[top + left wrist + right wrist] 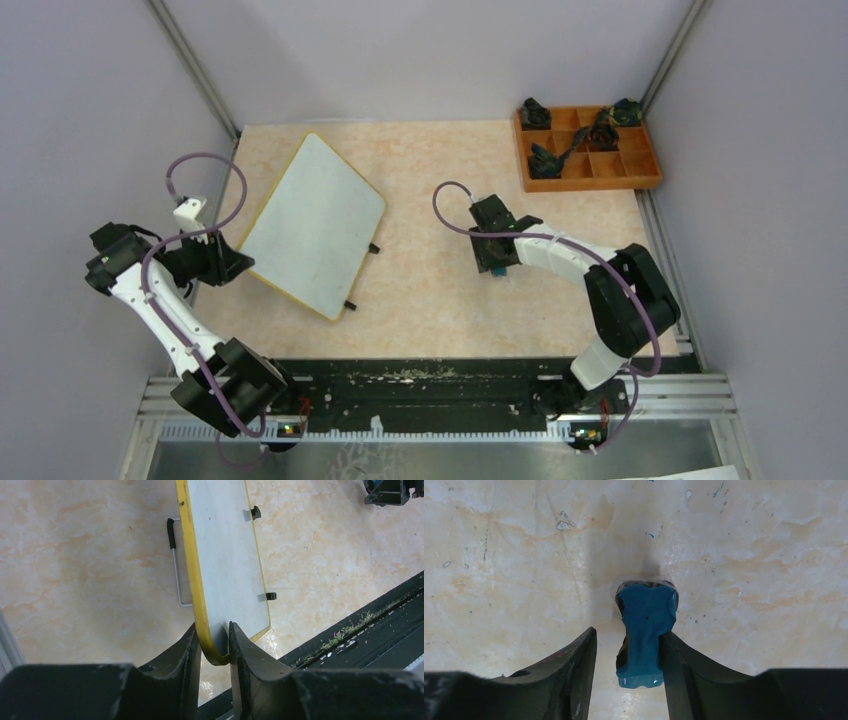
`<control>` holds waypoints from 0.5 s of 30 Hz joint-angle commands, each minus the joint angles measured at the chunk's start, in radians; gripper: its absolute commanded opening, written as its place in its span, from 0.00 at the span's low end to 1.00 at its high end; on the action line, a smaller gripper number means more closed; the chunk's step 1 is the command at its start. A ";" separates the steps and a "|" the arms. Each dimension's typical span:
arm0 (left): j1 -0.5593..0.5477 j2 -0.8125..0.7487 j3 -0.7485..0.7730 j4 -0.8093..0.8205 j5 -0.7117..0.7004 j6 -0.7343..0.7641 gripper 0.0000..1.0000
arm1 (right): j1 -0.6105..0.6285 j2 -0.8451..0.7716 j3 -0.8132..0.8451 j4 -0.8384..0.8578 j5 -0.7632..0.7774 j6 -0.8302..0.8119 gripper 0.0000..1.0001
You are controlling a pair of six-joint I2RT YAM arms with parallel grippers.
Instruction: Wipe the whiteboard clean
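Whiteboard (315,225) is held up at a tilt over the worktop's left half, its long axis running from the far edge toward the near-left, and its face looks blank. Left gripper (212,630) holds its near-left corner by the yellow rim. Right gripper (626,640), mid-worktop and well apart to the board's right, is spread around an upright blue eraser (646,625), which seems to touch one finger only.

Lighting is even and diffuse, apparently from overhead. The table (430,300) reads bright in every view, with mild glare beside the whiteboard (225,555) corner. Shadows are soft, with a faint one beyond the blue eraser (644,615). The left gripper (213,628) and right gripper (628,632) appear dark and slightly blurred. The top view is sharp.
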 commanded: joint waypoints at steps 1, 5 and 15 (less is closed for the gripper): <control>-0.004 -0.014 -0.001 -0.020 0.006 0.018 0.32 | -0.011 -0.009 -0.005 0.029 -0.011 0.007 0.53; -0.004 -0.014 0.007 -0.020 0.009 0.014 0.34 | -0.010 -0.023 -0.010 0.027 -0.008 0.003 0.64; -0.003 -0.015 0.027 -0.020 0.020 -0.002 0.37 | -0.010 -0.075 -0.053 0.059 0.009 0.025 0.67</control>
